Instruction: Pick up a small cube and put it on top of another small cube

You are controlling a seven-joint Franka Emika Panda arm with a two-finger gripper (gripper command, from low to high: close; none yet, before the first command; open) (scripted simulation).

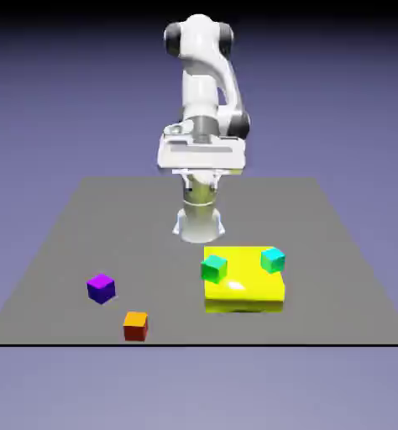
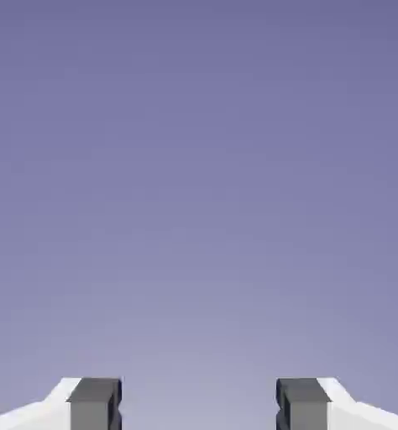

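The purple cube [image 1: 102, 289] and orange cube [image 1: 135, 327] show no writing.

A: "What does the exterior view hide of the arm [image 1: 204, 80]?"

B: "The wide white hand [image 1: 201, 154] covers part of the links behind it. The gripper [image 1: 201, 186] is small there, its fingertips hard to make out against the pale base [image 1: 200, 223]."

A: "And the hand view?"

B: "The bottom edge cuts off both fingers [image 2: 94, 413]."

A: "The cubes?"

B: "The purple cube [image 1: 102, 288] and the orange cube [image 1: 136, 326] hide their undersides and far sides. The green cube [image 1: 214, 269] and the cyan cube [image 1: 273, 259] each cover part of the yellow block [image 1: 244, 294]. Its underside is hidden too."
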